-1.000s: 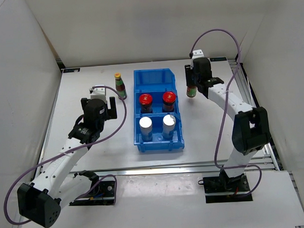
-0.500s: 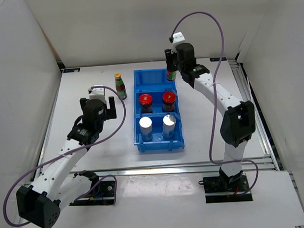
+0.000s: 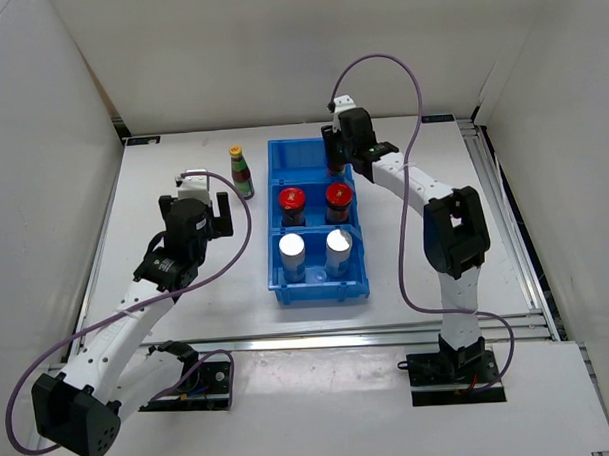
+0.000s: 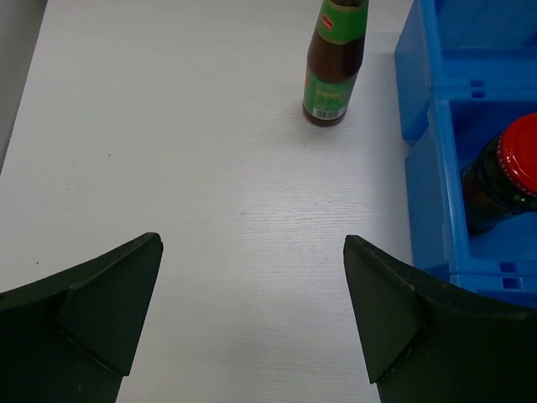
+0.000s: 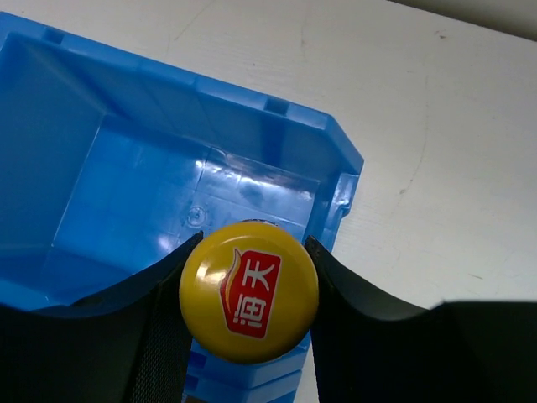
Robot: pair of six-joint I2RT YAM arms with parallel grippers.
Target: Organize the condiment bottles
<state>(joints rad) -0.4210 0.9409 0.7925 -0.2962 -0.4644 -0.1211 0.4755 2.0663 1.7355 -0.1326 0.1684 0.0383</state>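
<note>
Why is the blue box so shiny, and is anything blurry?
Right wrist view: light bounces off the blue bin's glossy plastic in white streaks. Left wrist view: the left gripper looks a little soft-edged, being so near the lens, while the slim bottle is sharp. Top view: even light, only faint shadows.

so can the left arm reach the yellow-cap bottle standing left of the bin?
Probably yes. The left end effector is open and faces the bottle, which stands upright on the table beside the blue bin; nothing lies between them.
</note>
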